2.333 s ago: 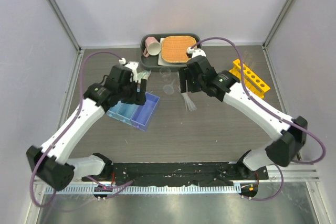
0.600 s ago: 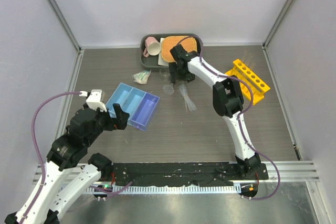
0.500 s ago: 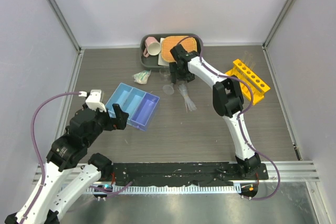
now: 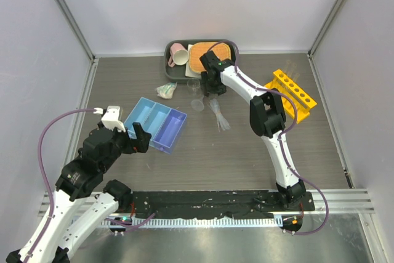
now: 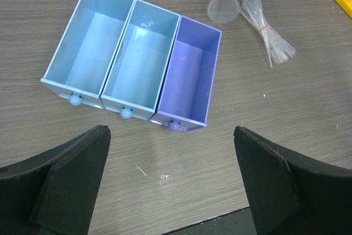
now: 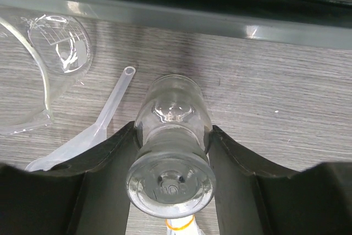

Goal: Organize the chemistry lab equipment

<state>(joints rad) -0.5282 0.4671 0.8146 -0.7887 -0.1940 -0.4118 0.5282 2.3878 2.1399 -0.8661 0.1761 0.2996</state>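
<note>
Small clear glass flask (image 6: 169, 182) is clamped between the right gripper's (image 6: 171, 131) fingers, over the table just beside the dark tray's (image 6: 165, 17) rim, near the funnel (image 5: 223, 9); left gripper (image 4: 140, 133) hangs wide open by the blue three-compartment tray (image 5: 111, 75).

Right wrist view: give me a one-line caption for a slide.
Right gripper clamped on a small clear flask beside a funnel, near the dark tray.

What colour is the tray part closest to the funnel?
That compartment is violet-blue. The left wrist view shows it best.
</note>
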